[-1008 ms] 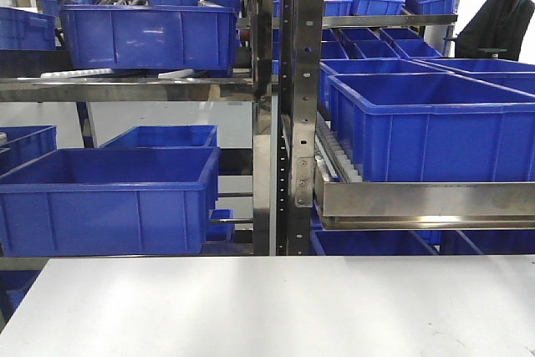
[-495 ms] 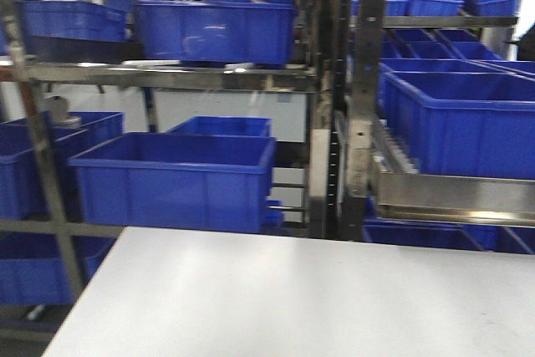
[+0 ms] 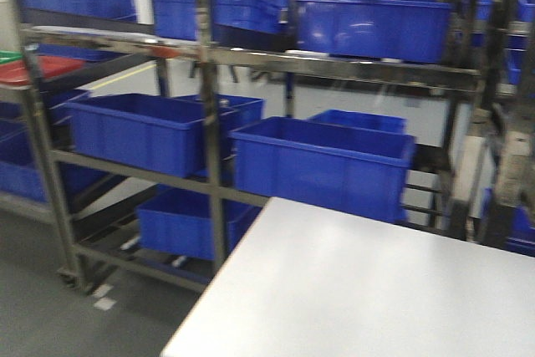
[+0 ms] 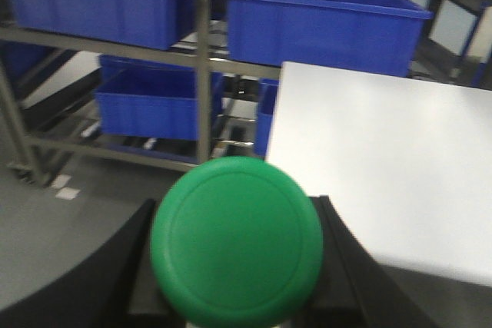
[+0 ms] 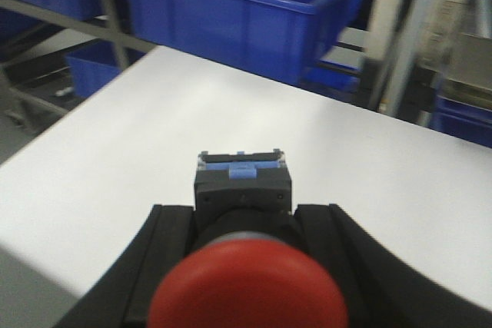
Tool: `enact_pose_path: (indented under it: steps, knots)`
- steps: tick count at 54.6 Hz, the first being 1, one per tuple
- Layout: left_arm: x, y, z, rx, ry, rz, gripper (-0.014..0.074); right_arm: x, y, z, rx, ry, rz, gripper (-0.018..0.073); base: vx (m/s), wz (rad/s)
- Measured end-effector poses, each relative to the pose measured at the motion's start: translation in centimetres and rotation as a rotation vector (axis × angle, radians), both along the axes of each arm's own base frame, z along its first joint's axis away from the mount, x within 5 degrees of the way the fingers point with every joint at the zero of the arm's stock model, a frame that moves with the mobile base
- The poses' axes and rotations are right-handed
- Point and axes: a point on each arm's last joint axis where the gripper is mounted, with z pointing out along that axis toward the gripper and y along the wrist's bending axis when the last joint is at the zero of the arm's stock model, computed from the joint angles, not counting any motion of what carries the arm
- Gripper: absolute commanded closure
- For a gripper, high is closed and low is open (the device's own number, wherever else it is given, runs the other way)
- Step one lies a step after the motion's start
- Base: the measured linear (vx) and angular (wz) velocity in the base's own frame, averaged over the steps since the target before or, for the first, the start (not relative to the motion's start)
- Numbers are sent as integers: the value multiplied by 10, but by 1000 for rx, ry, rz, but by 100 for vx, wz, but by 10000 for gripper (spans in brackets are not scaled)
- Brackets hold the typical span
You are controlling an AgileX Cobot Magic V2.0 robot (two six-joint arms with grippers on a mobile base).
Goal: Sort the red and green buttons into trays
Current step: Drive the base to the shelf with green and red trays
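In the left wrist view my left gripper point(image 4: 237, 203) is shut on the green button point(image 4: 237, 255). Its round cap faces the camera between the black fingers point(image 4: 142, 224) and hides its body. In the right wrist view my right gripper point(image 5: 246, 207) is shut on the red button point(image 5: 246, 289), whose dark body with a blue clip points forward over the white table point(image 5: 154, 128). The red tray point(image 3: 38, 68) and a sliver of the green tray point(image 3: 7, 57) sit on a rack shelf at the far left of the front view. No gripper shows in the front view.
A metal rack point(image 3: 205, 123) with several deep blue crates point(image 3: 322, 165) stands behind and to the left of the white table point(image 3: 376, 290). The table's left edge and grey floor point(image 3: 67, 315) show at the lower left. More crates fill the upper shelves.
The front view has swung left: the racks and crates slid right in the picture. The table's left corner, the floor and the red and green trays have come into view.
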Motion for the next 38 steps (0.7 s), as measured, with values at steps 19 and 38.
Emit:
enact_pose_path:
  steps: [19,38]
  knots:
    - [0,0,0,0,0,0,596,0,0,0,0,0,0,568,-12,65]
    - [0,0,0,0,0,0,596,0,0,0,0,0,0,568,-6,50]
